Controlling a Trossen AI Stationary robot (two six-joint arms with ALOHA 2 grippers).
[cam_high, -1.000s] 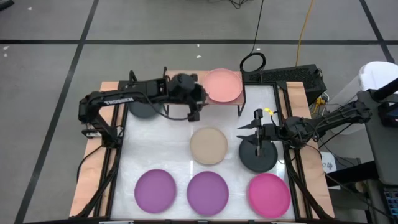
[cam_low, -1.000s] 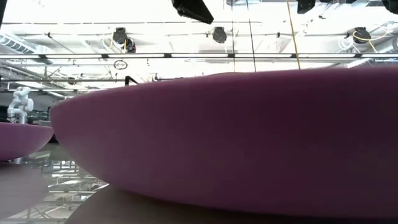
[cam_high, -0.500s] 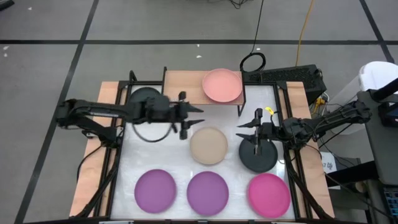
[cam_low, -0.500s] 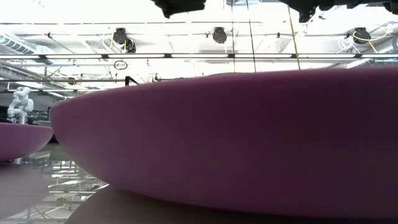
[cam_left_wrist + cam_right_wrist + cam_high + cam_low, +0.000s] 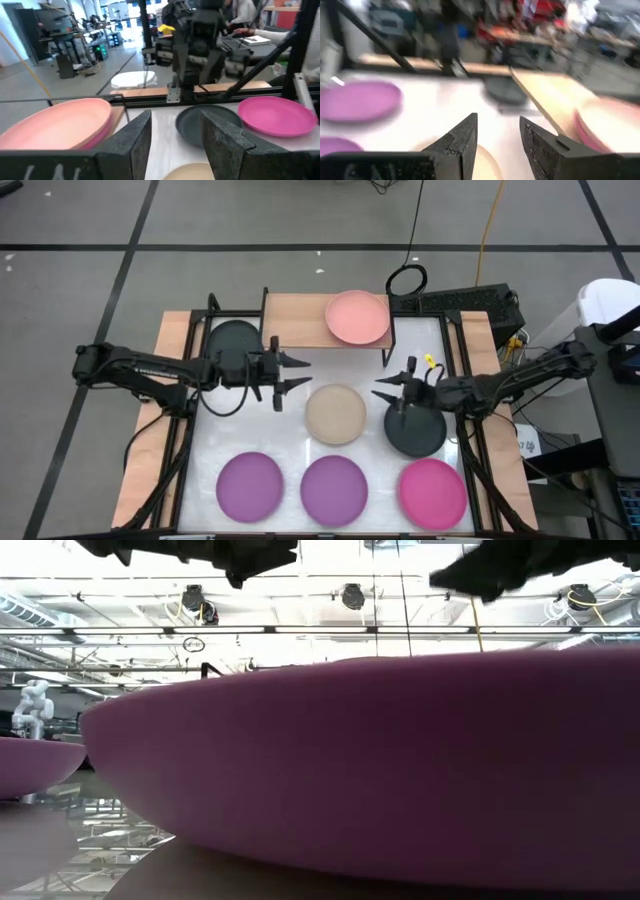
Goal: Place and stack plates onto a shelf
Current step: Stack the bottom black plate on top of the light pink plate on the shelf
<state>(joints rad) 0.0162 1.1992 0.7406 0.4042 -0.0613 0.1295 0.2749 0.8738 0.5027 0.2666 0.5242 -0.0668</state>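
Both empty, fingers spread: left gripper (image 5: 288, 373), right gripper (image 5: 385, 391) flank the beige plate (image 5: 335, 414). Collision risk if both reach.

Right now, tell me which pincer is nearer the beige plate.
Right, narrowly. The left pincer hangs open just off the beige plate toward the shelf. The right pincer, also open, sits a bit nearer, between the beige plate and the black plate.
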